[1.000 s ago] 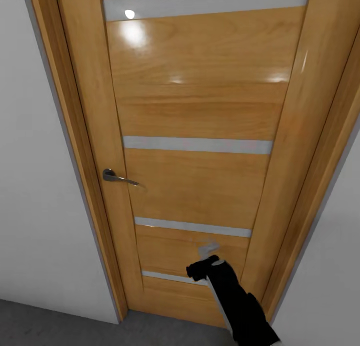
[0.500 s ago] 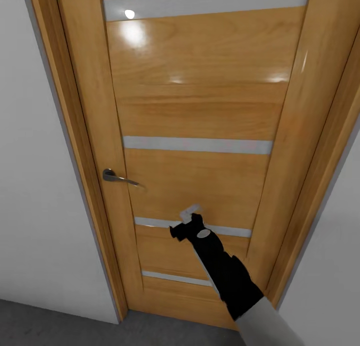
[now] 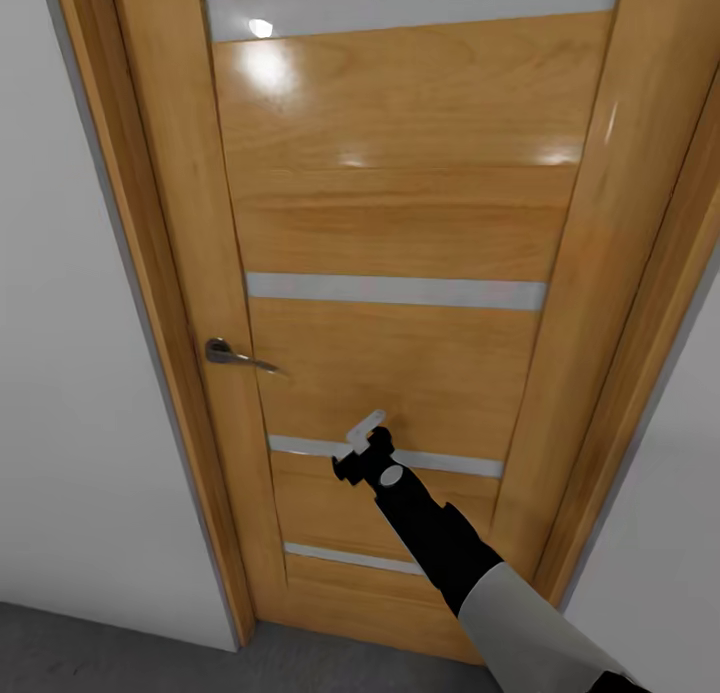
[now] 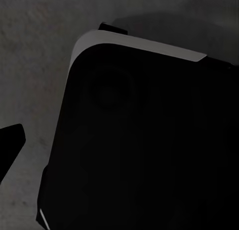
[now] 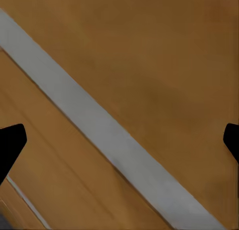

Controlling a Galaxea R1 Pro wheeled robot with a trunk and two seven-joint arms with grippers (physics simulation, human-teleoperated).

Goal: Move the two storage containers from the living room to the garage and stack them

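Right gripper (image 3: 361,437) rose toward door (image 3: 400,223) | jaws wide, empty | left gripper state unclear

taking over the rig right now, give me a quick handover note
Right gripper: open and empty, raised close to the wooden door, near its lower grey strip, below and right of the door handle.
Left gripper: open or shut cannot be judged; one dark fingertip shows in the left wrist view over grey floor.
Door: shut, handle untouched.
Containers: none in sight, neither gripper carries one.
Done: nothing visible of the stacking.
Left: probably get the door open, then fetch both containers and stack them in the garage.
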